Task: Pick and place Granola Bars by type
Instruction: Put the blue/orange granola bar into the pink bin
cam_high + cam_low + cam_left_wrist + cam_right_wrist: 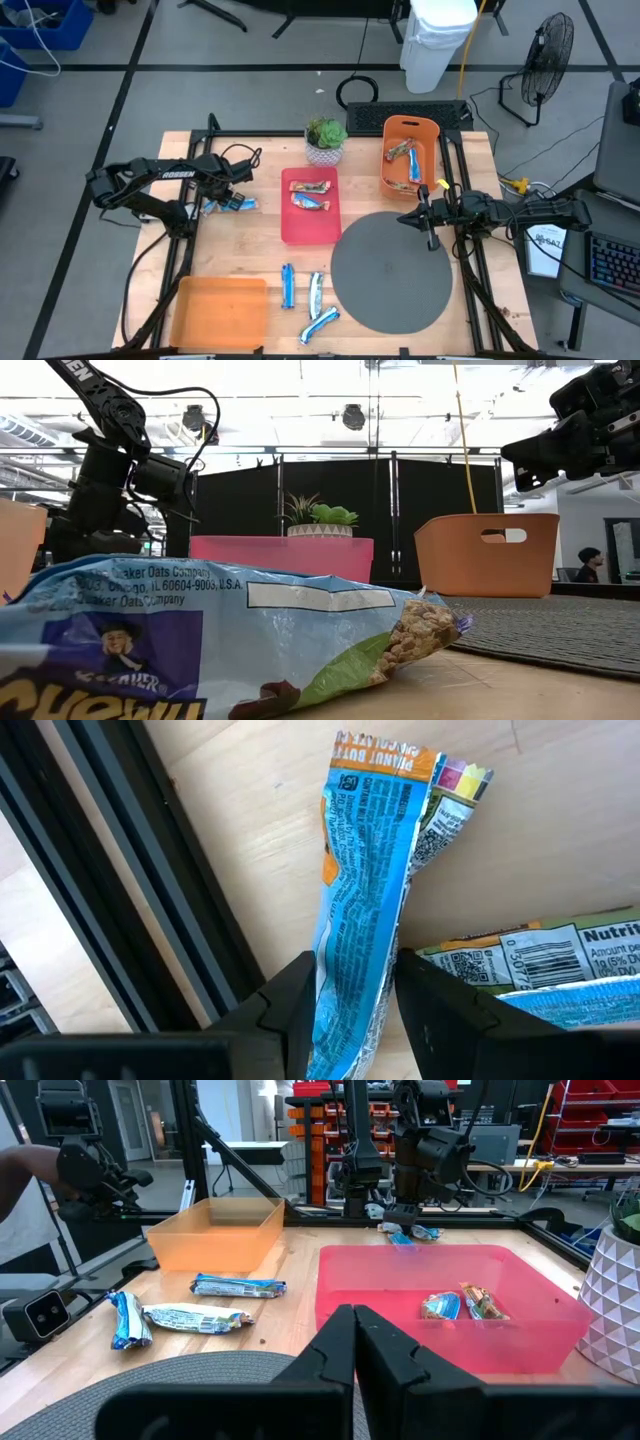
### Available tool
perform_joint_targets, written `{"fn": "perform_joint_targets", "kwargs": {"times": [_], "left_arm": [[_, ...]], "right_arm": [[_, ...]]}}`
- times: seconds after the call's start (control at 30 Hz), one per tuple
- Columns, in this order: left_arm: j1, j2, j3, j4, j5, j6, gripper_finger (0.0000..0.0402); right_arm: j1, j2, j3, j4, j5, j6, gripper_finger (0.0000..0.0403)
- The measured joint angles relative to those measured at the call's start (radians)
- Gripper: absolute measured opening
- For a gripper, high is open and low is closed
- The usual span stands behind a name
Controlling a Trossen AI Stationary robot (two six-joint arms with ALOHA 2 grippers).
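Three blue-and-white wrapped granola bars (310, 300) lie near the front edge in the high view, btwn the orange bin (220, 310) and grey round mat (392, 270); two more sit in the red tray (310, 205), others in the orange basket (410, 152). Left gripper (222, 200) is at the table's left side. Left wrist view: its fingers (290, 1010) straddle a blue-wrapped bar (365, 900) on the wood. Right wrist view: right gripper (355, 1345) closed, holding nothing, over the mat's edge.

floor: grey, dark lines | fan (548, 62) right | white bin (437, 42) behind table | ceiling lights (300, 380) bright
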Motion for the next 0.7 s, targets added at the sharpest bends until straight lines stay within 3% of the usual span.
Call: {"fn": "perform_joint_targets", "kwargs": {"times": [0.7], "left_arm": [[0.000,0.000,0.000,0.054,0.012,0.014,0.0143]], "right_arm": [[0.000,0.000,0.000,0.000,0.000,0.000,0.0000]]}}
